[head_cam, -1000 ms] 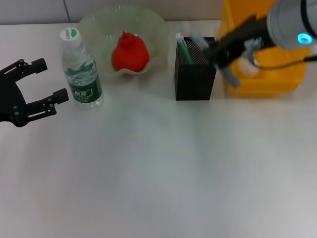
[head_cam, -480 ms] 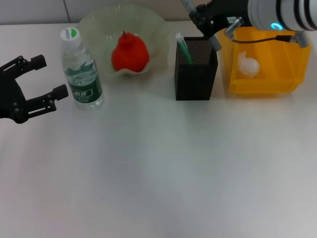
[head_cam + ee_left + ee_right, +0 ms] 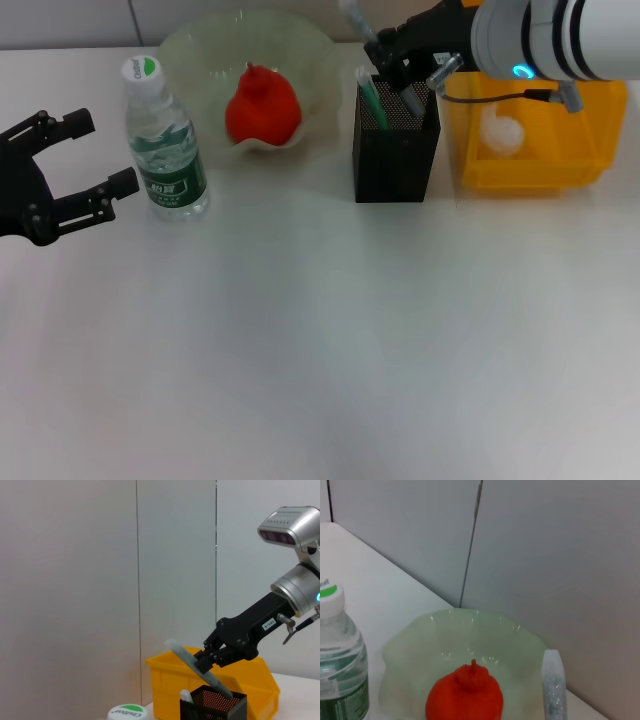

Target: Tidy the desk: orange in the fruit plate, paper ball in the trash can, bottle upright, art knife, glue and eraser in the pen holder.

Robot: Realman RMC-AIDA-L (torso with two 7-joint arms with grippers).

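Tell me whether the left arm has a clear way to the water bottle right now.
Probably yes. The left claw is open and sits right beside the upright bottle, with only bare table between them.

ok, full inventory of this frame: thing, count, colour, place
bottle: 1, clear with green label, upright, left of the plate
plate: 1, pale green, back of the desk
orange: 1, red-orange, in the plate
pen holder: 1, black mesh, centre back, green-white item inside
bin: 1, yellow, right of the holder
paper ball: 1, white, in the bin
grey tool: 1, tilted, tip in the holder
left gripper: open, beside the bottle
right gripper: shut on grey tool, over the holder
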